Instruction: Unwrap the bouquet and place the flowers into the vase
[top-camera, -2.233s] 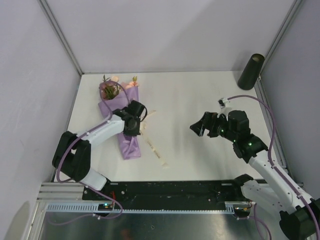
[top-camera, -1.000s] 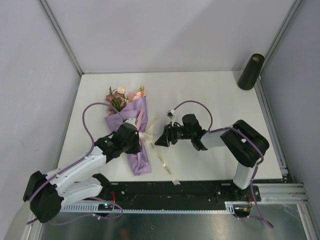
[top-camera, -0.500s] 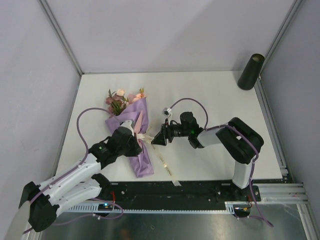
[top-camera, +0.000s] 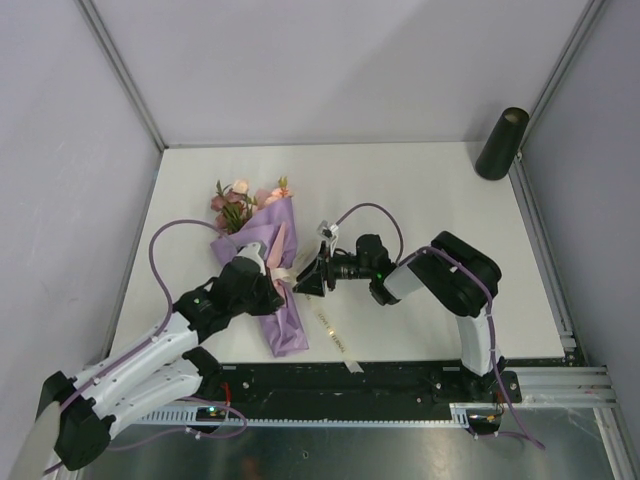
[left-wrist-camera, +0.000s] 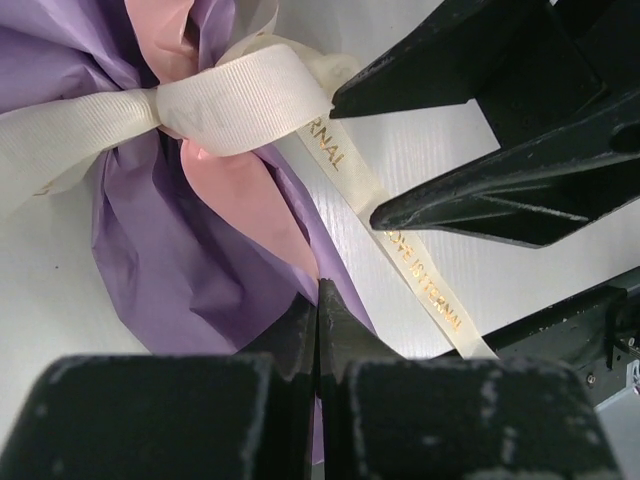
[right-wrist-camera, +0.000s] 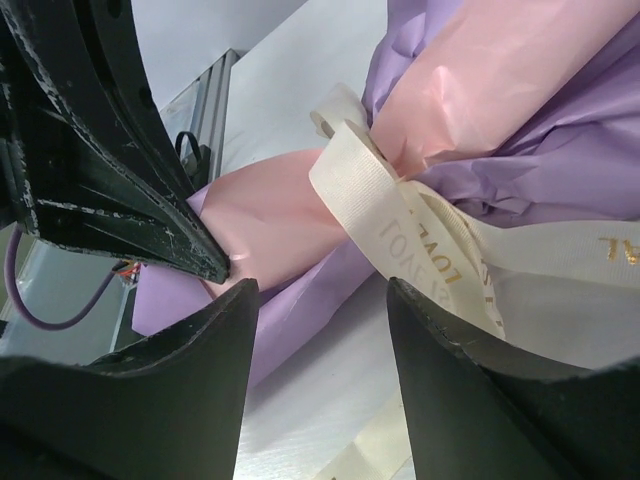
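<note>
Step in hand: untying. Bouquet (top-camera: 265, 270) lies flat and still wrapped. Left gripper (left-wrist-camera: 318, 297) is closed, tips on the purple wrap, stem-side of the ribbon (right-wrist-camera: 360, 190). Right gripper (right-wrist-camera: 320, 288) has jaws apart beside the bow. Next, probably: pinch a ribbon tail and pull. Vase (top-camera: 502, 142) stands well right of the bouquet.

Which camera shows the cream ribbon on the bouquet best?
Left wrist: the cream ribbon lies sharp and close, cinched round the purple wrap, lettered tail trailing off. Right wrist shows its loop close but cropped; the top view shows only a thin pale strip.
</note>
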